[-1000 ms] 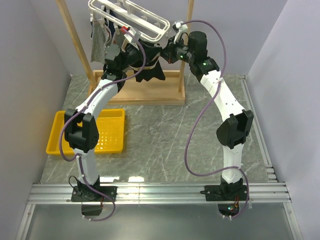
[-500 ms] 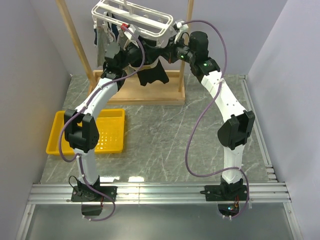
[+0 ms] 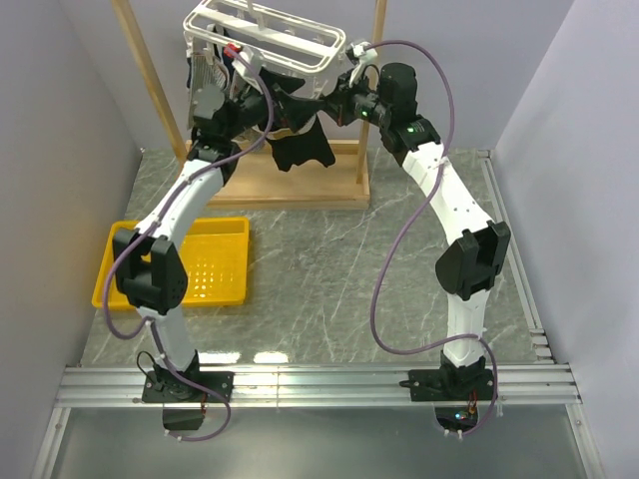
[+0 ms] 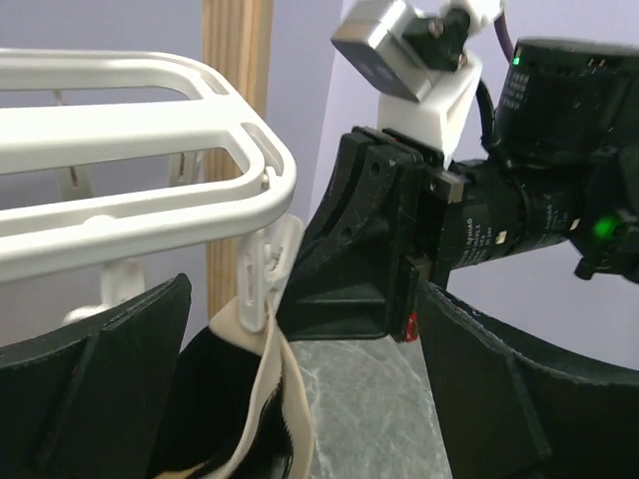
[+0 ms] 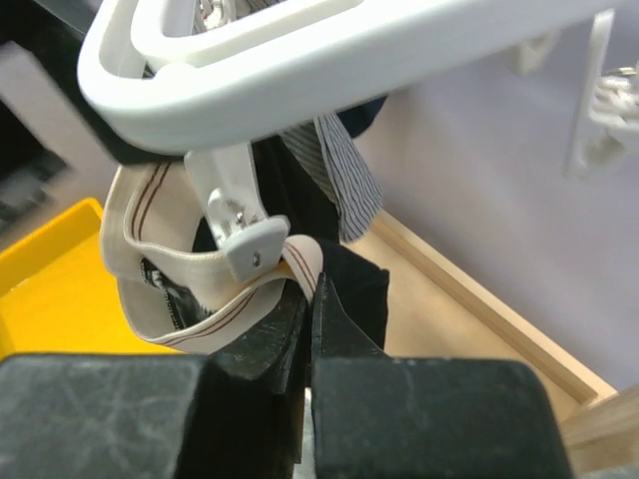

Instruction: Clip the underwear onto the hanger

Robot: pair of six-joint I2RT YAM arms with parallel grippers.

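The underwear [image 3: 300, 148] hangs black below the white hanger [image 3: 265, 35], up at the back of the table. In the left wrist view a white clip [image 4: 262, 269] bites its beige waistband [image 4: 288, 389]. My left gripper [image 4: 300, 399] is open, its fingers [image 4: 85, 389] wide on either side of that clip and touching nothing. From the right, my right gripper [image 5: 312, 289] is shut on the waistband's edge, just beside the same clip [image 5: 245, 235] that holds the band. In the top view the left gripper [image 3: 262, 100] and the right gripper [image 3: 324, 105] face each other under the hanger.
A grey striped garment [image 3: 203, 75] hangs at the hanger's left end. The wooden frame stand [image 3: 290, 185] carries the hanger, with uprights on both sides. A yellow tray [image 3: 215, 264] lies at the near left on the marble table [image 3: 329, 269].
My left gripper has opened and let go at the clip, and its arm has shifted up and left. The hanger has swung back more level. The right gripper stays shut.
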